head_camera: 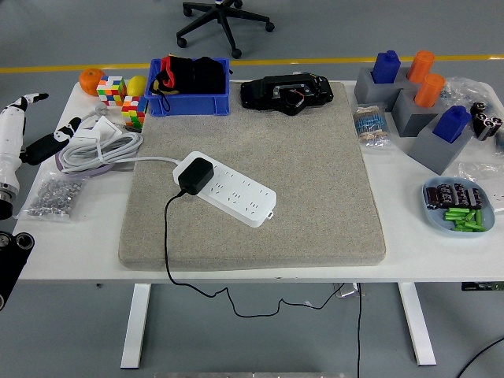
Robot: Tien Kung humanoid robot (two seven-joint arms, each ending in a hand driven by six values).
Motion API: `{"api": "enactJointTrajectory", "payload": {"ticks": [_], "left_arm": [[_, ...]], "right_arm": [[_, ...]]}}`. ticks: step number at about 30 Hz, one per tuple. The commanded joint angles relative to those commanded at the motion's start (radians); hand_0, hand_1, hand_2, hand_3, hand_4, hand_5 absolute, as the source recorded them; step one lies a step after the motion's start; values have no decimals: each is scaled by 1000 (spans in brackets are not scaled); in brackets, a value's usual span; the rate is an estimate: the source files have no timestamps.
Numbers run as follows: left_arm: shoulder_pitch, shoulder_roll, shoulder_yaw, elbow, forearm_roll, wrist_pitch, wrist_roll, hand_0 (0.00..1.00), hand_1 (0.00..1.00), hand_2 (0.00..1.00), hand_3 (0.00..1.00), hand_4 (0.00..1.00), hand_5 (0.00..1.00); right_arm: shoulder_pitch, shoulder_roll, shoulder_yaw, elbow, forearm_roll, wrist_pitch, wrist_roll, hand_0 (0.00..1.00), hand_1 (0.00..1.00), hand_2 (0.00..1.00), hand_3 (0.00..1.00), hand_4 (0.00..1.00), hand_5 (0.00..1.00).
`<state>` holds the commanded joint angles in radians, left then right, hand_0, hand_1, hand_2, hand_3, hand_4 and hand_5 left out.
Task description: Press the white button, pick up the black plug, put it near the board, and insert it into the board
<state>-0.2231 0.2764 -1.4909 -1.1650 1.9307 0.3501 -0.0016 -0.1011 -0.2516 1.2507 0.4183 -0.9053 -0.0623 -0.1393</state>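
Observation:
The white power board lies slantwise on the grey mat. The black plug sits in the board's left end, and its black cable runs forward and drops over the table's front edge. I cannot make out the white button on the board. My left hand, white with dark fingertips, hangs at the far left beyond the table's edge. Its fingers are spread and hold nothing, well away from the plug. No right arm shows.
A coiled white cable and a bag of screws lie left of the mat. Behind stand colour cubes, a blue bin and a black device. Grey blocks and a blue dish fill the right.

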Motion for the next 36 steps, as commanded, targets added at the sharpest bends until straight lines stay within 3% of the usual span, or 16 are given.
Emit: {"api": "enactJointTrajectory", "payload": {"ticks": [6,14,36], "left_arm": [[44,-17,-83,0,-14,-1,-36,864,894,851,804,841,598],[75,-42,-173,-16,-6,-5,-36,858,878,839,797,833,568],[74,-47,-164,-49,-9,-10,-38,855,875,832,794,821,530]], "right_arm": [[0,1,-5,-2,0,0,-1,746,720,699,652,717,400],[5,-5,-12,-1,1,0,0,746,720,700,653,717,401],[5,-13,-29,-5,5,1,-2,747,720,700,653,718,403]]}}
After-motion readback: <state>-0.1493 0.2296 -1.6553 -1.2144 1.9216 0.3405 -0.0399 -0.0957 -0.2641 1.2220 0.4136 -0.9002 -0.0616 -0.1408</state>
